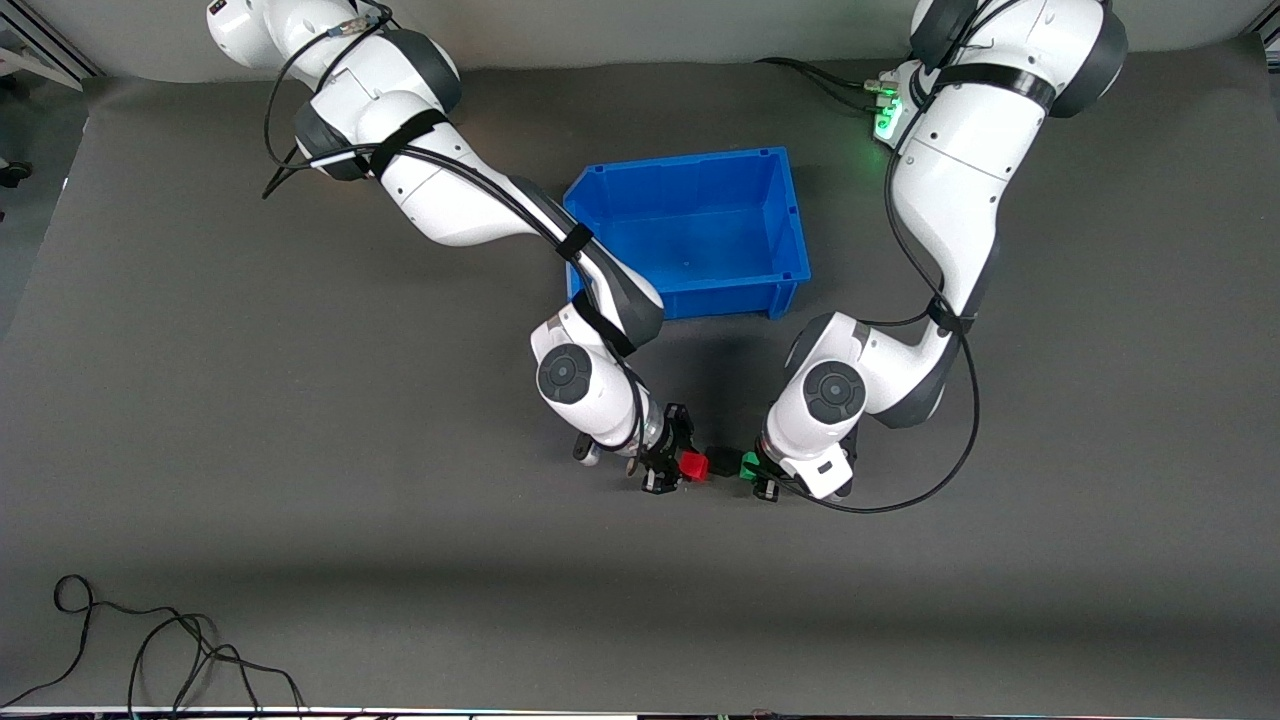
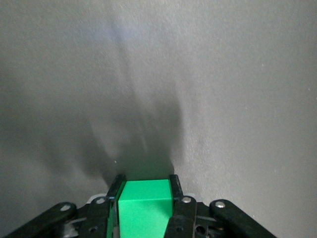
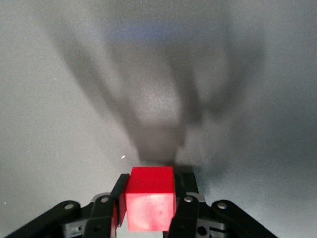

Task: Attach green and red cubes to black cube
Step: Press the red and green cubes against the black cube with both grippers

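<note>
- Grey mat [image 1: 250, 400] covers the whole table under both arms you are running.
- One blue bin [image 1: 690, 235] sits on it, farther from the front camera than both grippers, its inside showing nothing.
- One loose black cable [image 1: 170, 650] lies coiled at the near edge, toward the right arm's end, well apart from the work.
- Your right gripper [image 1: 668, 468] is clamped on the one red cube [image 1: 694, 466]; the right wrist view shows the cube [image 3: 150, 204] pinched between both fingers.
- Your left gripper [image 1: 762, 470] is closed around the one green cube [image 1: 750, 463], seen gripped in the left wrist view [image 2: 144, 208].
- One black cube [image 1: 721, 460] sits between the two coloured cubes, just beside each; you cannot tell whether they touch.
</note>
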